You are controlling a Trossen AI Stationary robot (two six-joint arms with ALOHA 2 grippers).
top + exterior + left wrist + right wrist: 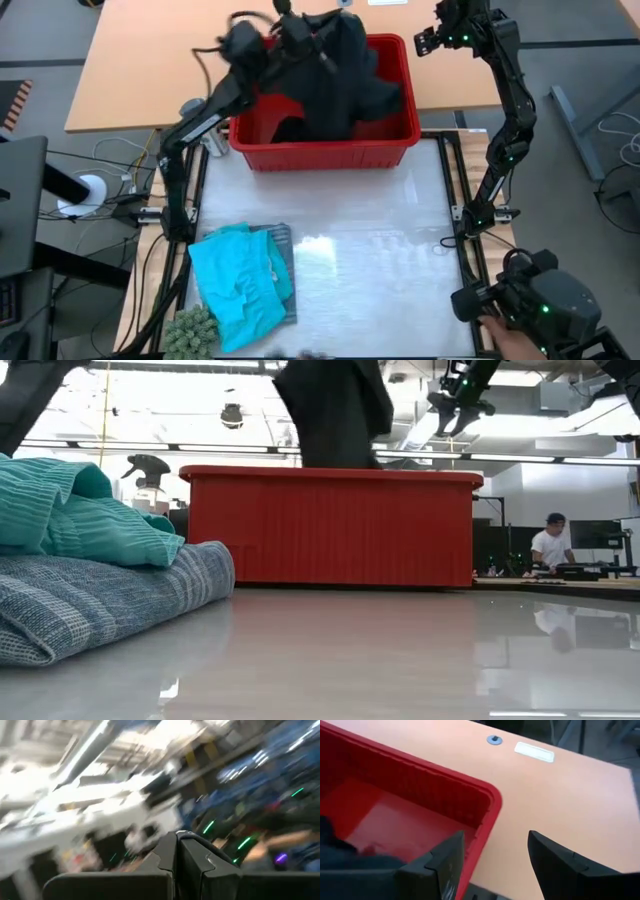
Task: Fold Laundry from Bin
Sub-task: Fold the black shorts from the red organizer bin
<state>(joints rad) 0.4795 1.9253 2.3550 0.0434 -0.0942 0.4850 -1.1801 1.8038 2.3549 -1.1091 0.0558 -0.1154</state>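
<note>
The red bin [330, 152] stands at the table's far edge. A black garment [345, 70] is raised out of it and hangs above its rim in the low view [335, 405], its lower part still inside the bin. My left gripper [292, 24] is above the bin's far left, shut at the garment's top. My right gripper [432, 40] hovers open over the bin's far right corner [487, 800], with nothing between its fingers. A turquoise garment [235, 285] lies on a folded blue-grey striped one [110, 600] at the near left of the table. My left gripper holds the black garment at its upper end [305, 35], high above the bin. The wrist view shows only the shut fingers [167, 852] against the room, so the place of contact and the number of layers stay hidden. The cloth hangs down slack into the bin.
A green spiky object [190, 330] sits at the table's near left corner. A spray bottle [150, 475] stands beyond the bin's left side. A person's hand [510, 345] shows at the near right, and another person sits far off [550, 545]. The white table [380, 250] lies between bin and stack.
</note>
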